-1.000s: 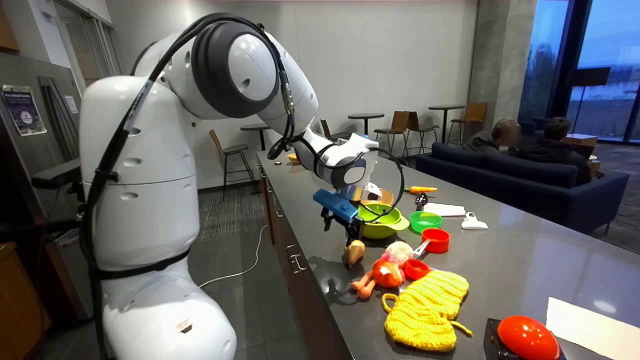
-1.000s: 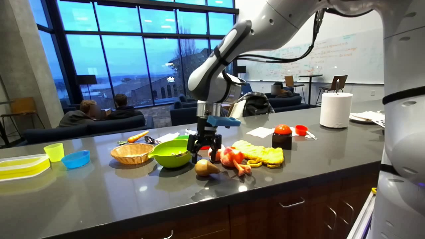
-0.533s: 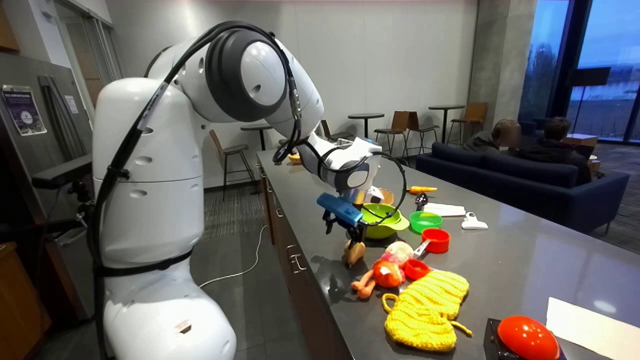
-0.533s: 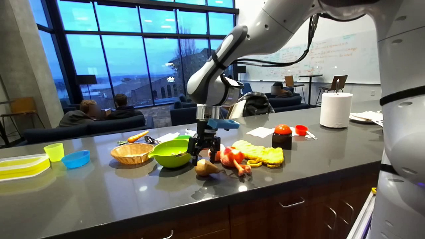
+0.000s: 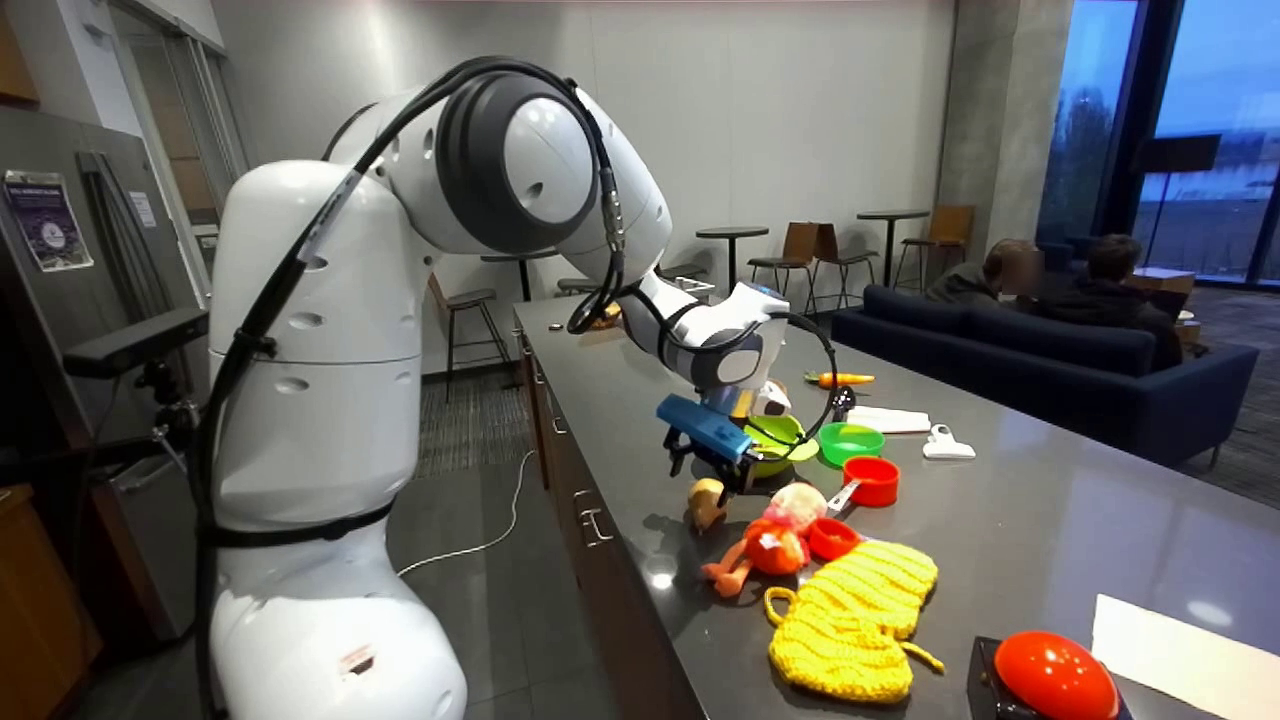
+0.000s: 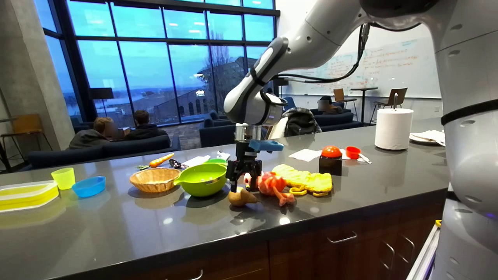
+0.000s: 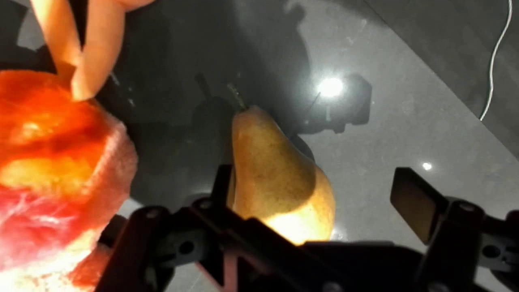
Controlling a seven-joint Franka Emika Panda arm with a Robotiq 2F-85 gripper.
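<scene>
A brown-yellow pear (image 7: 275,162) lies on its side on the grey counter, its stem pointing up in the wrist view. My gripper (image 7: 321,194) is open over it. One finger (image 7: 222,184) stands close along the pear's left side; whether they touch I cannot tell. A wide gap separates the pear from the opposite finger pad (image 7: 413,207). In an exterior view the fingers hang just behind and above the pear (image 6: 242,198). A red-orange plush doll (image 7: 52,170) sits right beside the gripper. The lime-green bowl (image 6: 202,179) stands close on the other side.
A wicker basket (image 6: 155,179), a blue bowl (image 6: 89,186) and a lime cup (image 6: 63,178) are farther along the counter. Red measuring cups (image 5: 872,480), a green cup (image 5: 850,443), a yellow knitted mitt (image 5: 855,620) and a red button (image 5: 1055,675) also lie there. The counter edge (image 7: 438,77) runs near the pear.
The arm has lowered and shifted toward the doll's side, bringing the fingers down close to the pear. The jaws have stayed open. Pear, doll and bowl have not moved.
</scene>
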